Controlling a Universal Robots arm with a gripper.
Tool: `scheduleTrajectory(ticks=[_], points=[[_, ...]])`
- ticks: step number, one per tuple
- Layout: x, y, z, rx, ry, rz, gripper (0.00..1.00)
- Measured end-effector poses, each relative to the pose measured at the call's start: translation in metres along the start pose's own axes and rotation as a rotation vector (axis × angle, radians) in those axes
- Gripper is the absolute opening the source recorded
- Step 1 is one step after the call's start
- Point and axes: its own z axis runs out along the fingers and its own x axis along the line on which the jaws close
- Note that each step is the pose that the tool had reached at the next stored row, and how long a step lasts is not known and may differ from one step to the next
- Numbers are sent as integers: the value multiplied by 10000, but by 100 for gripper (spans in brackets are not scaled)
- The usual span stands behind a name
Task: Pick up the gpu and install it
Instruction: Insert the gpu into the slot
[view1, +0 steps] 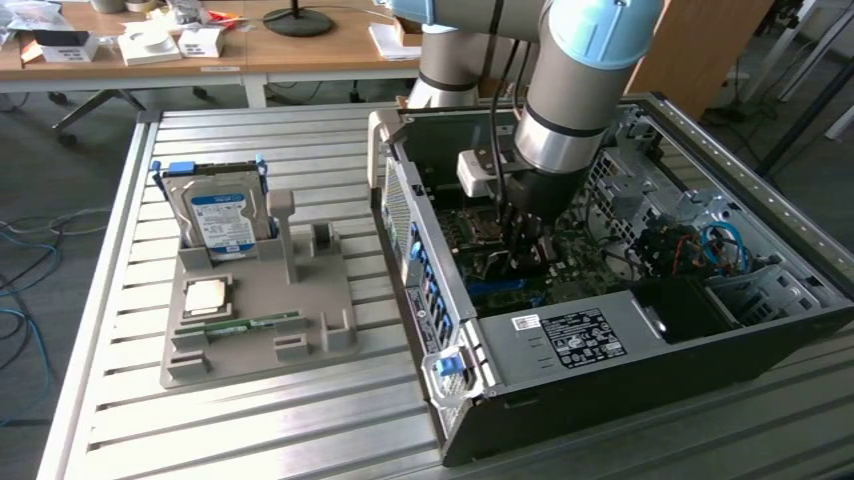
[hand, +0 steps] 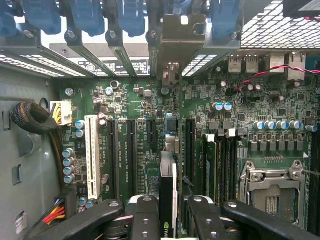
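The gpu (hand: 168, 200), judged light, stiff and fragile and best taken by its bare top edge, is held edge-on between the narrowly closed gripper (hand: 168, 212) fingers, low inside the computer case (view1: 747, 345) above the motherboard (hand: 145, 130) slots.

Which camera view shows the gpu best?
The wrist view: the gpu stands edge-on between the end effector fingers, above the motherboard slots. In the exterior view the arm inside the computer case mostly hides it.

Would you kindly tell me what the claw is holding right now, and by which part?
The claw holds the gpu edge-on, its fingers clamped on the card's two flat faces near its upper edge.
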Motion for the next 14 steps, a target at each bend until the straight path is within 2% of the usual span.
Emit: scheduleTrajectory(ticks=[14], points=[[1,1,17,6,-3,1,27]])
